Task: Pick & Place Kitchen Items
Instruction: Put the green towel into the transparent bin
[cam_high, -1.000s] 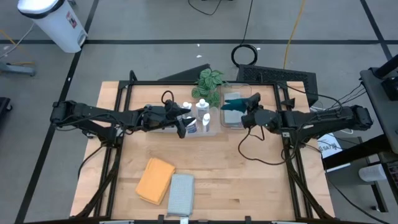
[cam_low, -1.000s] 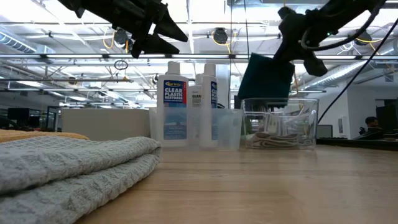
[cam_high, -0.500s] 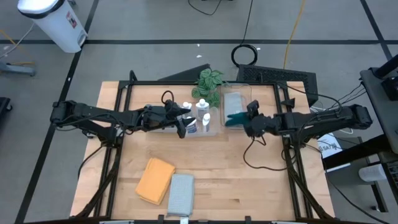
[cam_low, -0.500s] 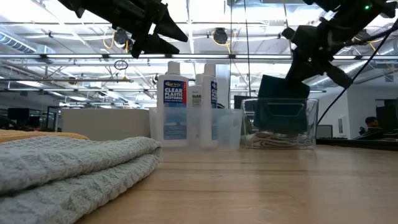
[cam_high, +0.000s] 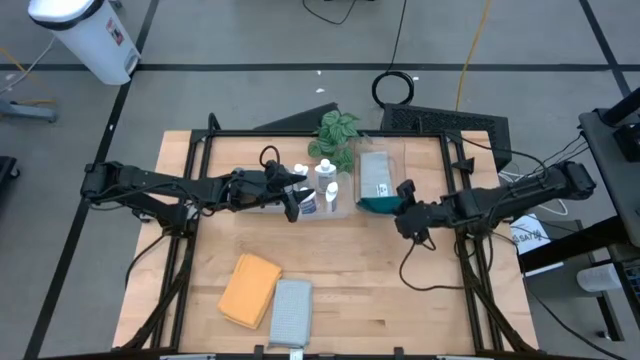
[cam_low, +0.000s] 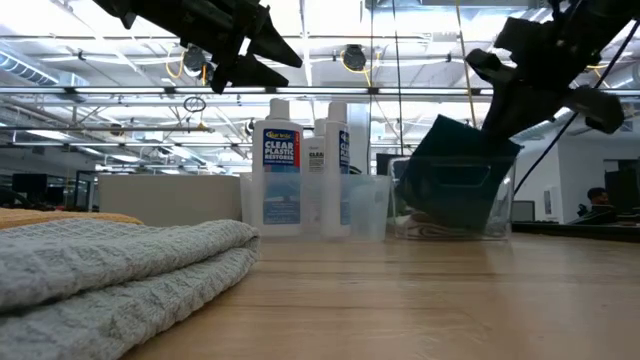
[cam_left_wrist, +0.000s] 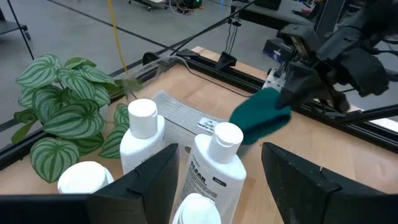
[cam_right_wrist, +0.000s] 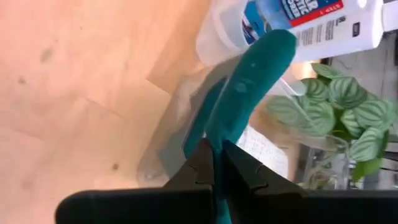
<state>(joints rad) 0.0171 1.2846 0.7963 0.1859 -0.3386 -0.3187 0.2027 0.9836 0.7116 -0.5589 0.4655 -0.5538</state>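
My right gripper (cam_high: 400, 209) (cam_low: 507, 120) is shut on a dark green cloth (cam_high: 377, 205) (cam_low: 455, 180) at the near end of a clear bin (cam_high: 393, 160). A grey cloth (cam_high: 375, 172) lies inside that bin. My left gripper (cam_high: 294, 197) (cam_left_wrist: 217, 180) hovers open above several white squeeze bottles (cam_high: 326, 185) (cam_left_wrist: 214, 165), which stand upright in another clear bin (cam_low: 365, 205). An orange cloth (cam_high: 249, 289) and a pale grey-blue cloth (cam_high: 291, 312) lie folded flat on the table near its front edge. My right gripper pinches the dark green cloth by one edge (cam_right_wrist: 216, 132) between its two fingers (cam_right_wrist: 239, 168). The fingers slant downward, coming from the table's right. The folded cloth hangs tilted below them, its lower end (cam_low: 447, 218) down at the bin's near end; whether it rests there I cannot tell.
A green leafy plant (cam_high: 336, 134) stands behind the two bins at the far edge. The wooden table (cam_high: 400, 300) shows bare wood to the right of the folded cloths. Dark frame rails (cam_high: 190, 260) run along both sides.
My right gripper has moved toward the table's near edge and down, tipping and rolling its wrist, still shut on the dark green cloth. The cloth has come from above the bin's middle down to the bin's near end.
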